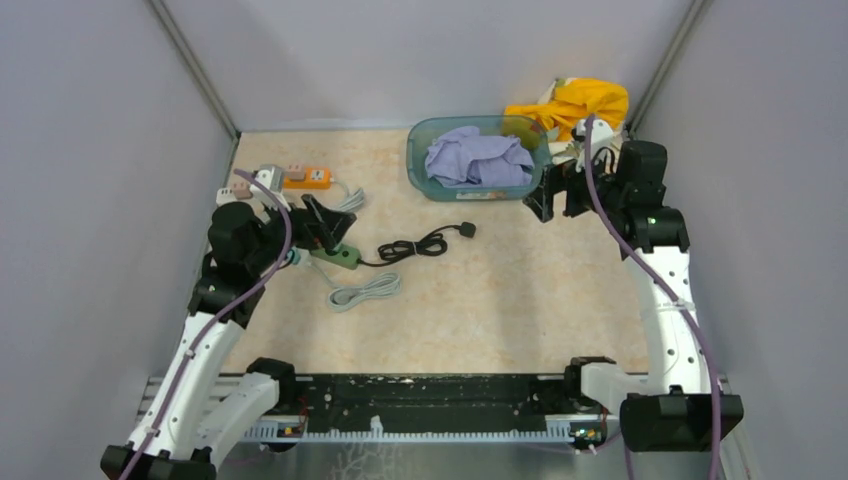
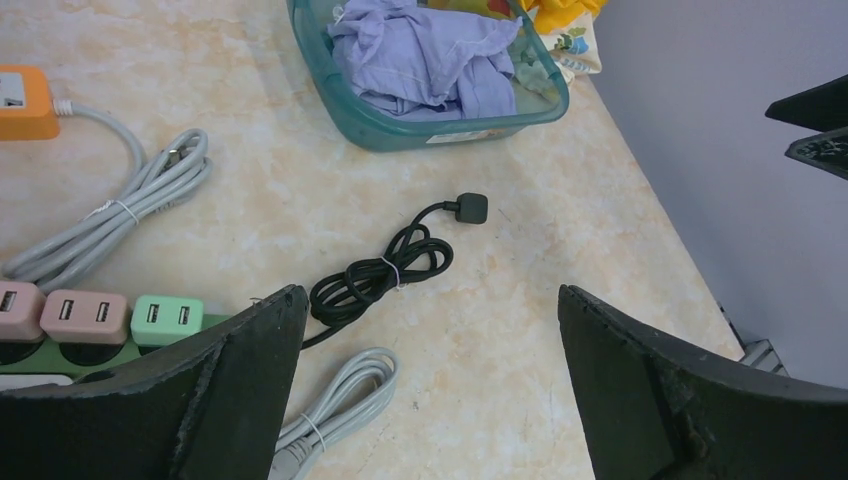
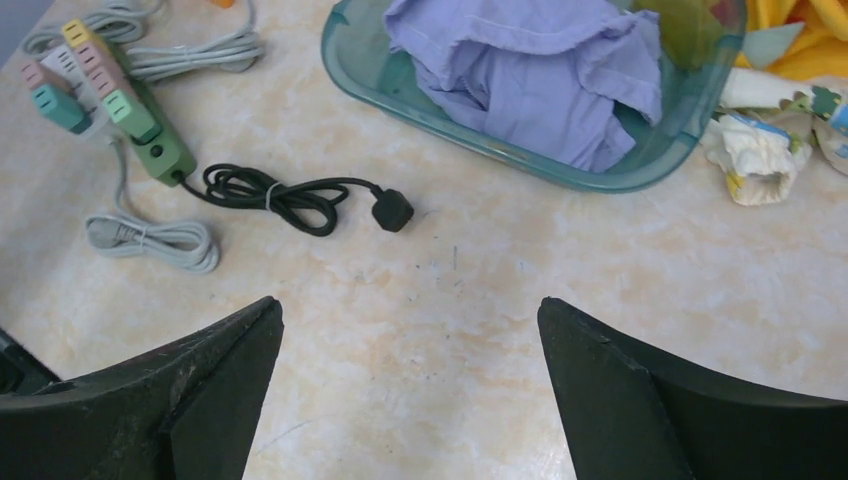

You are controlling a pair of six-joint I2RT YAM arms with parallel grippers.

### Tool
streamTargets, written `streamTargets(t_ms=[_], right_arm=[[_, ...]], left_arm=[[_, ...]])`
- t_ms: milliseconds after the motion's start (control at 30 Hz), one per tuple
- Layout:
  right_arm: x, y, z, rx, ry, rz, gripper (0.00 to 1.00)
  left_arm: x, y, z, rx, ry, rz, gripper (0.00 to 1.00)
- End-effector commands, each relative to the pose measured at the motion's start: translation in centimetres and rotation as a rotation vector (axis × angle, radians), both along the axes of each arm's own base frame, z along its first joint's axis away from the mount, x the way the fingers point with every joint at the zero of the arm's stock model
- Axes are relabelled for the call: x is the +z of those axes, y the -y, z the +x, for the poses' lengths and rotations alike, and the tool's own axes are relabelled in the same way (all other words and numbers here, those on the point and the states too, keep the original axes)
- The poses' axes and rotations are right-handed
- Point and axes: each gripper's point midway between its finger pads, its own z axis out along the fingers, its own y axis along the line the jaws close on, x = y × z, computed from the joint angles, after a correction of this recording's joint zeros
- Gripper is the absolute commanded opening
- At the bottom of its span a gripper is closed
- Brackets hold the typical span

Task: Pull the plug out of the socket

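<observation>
Several power strips lie near table's (image 1: 520,300) left edge.

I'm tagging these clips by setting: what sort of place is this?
Probably a robot lab cell: grey panel walls enclose a table, and a mounting rail spans its near edge.

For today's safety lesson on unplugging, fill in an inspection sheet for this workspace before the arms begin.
Surface: beige marbled table.
Job's things: green power strip, left side, with small adapters plugged in.
Clutter: orange power strip; teal basket holding lilac cloth; yellow cloth behind it.
Grippers: left gripper and right gripper both open, holding nothing.
Cables: black cable tied in a bundle, its plug lying free; two tied grey cable bundles.
Surroundings: plain grey walls.
</observation>
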Motion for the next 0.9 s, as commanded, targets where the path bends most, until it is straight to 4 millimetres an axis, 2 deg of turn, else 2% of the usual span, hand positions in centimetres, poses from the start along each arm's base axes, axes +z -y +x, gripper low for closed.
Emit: streamTargets(t_ms=[0, 200, 333, 467, 633, 867], right_arm=[[1.3, 2.6, 1.4, -0.156, 0.054, -0.002, 0.99], [0.9, 4.2, 1.8, -0.229, 0.057, -0.014, 0.99], [-0.6, 3.2, 1.7, -0.121, 0.059, -0.031, 0.99], [-3.9, 1.8, 1.1, 0.048, 0.037, -0.067, 0.99], [-6.7, -0.3, -0.5, 0.252, 0.006, -0.051, 0.99], [-9.0, -0.9, -0.2, 0.301, -0.038, -0.015, 0.99]], left_arm=[[1.5, 0.5, -0.4, -0.048, 0.056, -0.049, 1.00], [1.0, 0.5, -0.9, -0.075, 0.089, -0.068, 1.00], [0.1, 0.8, -1.1, -0.091, 0.099, -0.107, 1.00], [-2.0, 1.2, -1.0, -0.108, 0.062, -0.143, 1.00], [-5.1, 1.0, -0.8, -0.082, -0.013, -0.150, 1.00], [-9.6, -0.7, 0.1, 0.087, -0.216, -0.173, 1.00]])
